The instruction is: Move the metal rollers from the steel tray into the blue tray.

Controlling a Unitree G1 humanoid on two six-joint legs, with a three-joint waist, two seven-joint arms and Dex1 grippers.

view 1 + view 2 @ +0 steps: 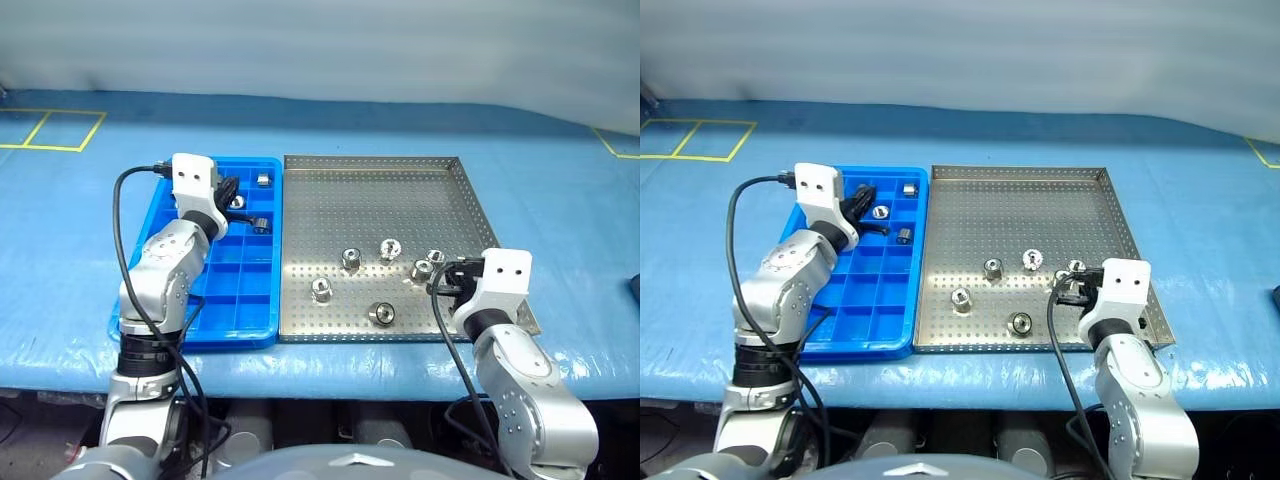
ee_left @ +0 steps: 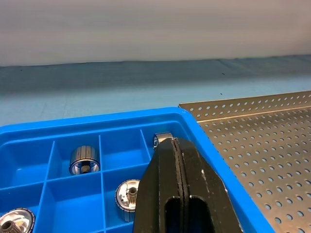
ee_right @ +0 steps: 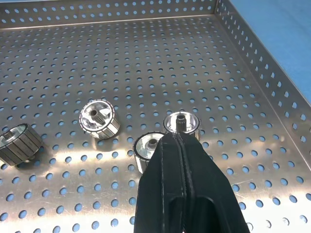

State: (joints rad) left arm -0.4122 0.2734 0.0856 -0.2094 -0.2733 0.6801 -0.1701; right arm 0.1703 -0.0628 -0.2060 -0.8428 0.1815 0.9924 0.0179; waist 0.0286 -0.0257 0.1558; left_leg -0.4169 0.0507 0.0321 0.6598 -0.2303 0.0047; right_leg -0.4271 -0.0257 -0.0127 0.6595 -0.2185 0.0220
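Now, operator, your left gripper [image 2: 177,145] sits over far end of blue tray [image 1: 160,250], fingers pressed together, holding nothing. Three metal rollers [image 1: 263,179] visible in blue tray's far compartments from head views. Your right gripper [image 3: 179,141] also closed, empty, low over near right part of steel tray [image 1: 380,190]. Six rollers lie loose on steel tray, two just ahead of right fingertips. Both trays side by side on blue-covered table [image 1: 560,220].

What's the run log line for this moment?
left gripper: shut, over blue tray | right gripper: shut, over steel tray | rollers: some in each
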